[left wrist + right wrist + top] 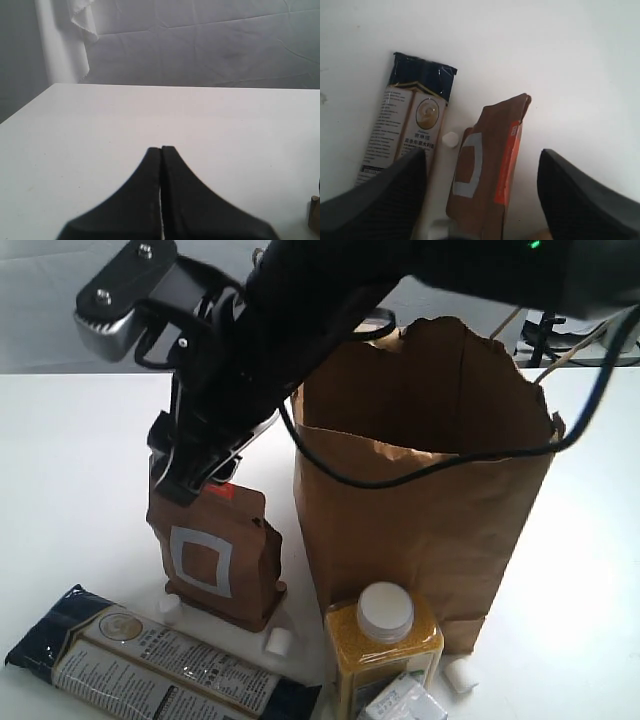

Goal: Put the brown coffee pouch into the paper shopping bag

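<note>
**A:** Right gripper, state?

**B:** Spread wide, holding nothing. Poised over the top edge of the brown coffee pouch, one finger to each side in the right wrist view. No contact visible there.

**A:** Left gripper?

**B:** Pressed together tip to tip, empty, above bare white table.

**A:** Location of the pouch?

**B:** Upright on the table, just beside the paper shopping bag, to its left in the exterior view. Dark-blue-and-cream packet flat in front of it. Small white blocks at its foot.

**A:** Expected handling?

**B:** Probably light to moderate in weight. Soft walls, likely to dent or buckle under a hard squeeze. Film surface possibly slick. Sealed top seam probably the stiffest part.

**A:** Recommended hold?

**B:** Pinch across the two flat faces near the top, on or just under the orange-red label strip. Avoid the narrow sides and the soft middle. Close firmly enough to prevent slip, no more.

**A:** Cautions for transfer?

**B:** Lift clear of the bag's ragged rim before crossing. Thin paper, apt to fold or shift if knocked. Keep away from the yellow-filled jar with white cap just in front of the bag. Lower into the open mouth, then release.
</note>
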`<state>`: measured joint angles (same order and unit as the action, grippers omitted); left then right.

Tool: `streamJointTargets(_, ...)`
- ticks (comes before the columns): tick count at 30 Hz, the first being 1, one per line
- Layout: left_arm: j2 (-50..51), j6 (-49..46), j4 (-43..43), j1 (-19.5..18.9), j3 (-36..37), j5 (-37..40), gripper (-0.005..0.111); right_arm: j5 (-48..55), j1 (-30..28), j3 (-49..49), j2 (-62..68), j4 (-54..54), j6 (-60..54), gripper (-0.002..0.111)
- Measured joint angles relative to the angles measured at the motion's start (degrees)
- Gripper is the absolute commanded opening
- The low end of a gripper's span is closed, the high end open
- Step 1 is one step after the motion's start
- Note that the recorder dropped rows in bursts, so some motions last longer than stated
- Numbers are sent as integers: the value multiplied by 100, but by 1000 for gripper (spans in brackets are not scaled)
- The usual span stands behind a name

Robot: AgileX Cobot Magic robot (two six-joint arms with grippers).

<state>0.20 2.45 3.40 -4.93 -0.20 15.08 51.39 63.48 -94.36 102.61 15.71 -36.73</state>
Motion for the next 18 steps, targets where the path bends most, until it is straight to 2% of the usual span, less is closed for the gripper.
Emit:
streamJointTargets(13, 0, 0, 0, 0, 0, 0, 0, -284, 0, 0, -1459, 63, 52, 59)
streamJointTargets(18, 0, 0, 0, 0, 0, 0, 0, -709, 0, -11, -1867, 806, -166, 59)
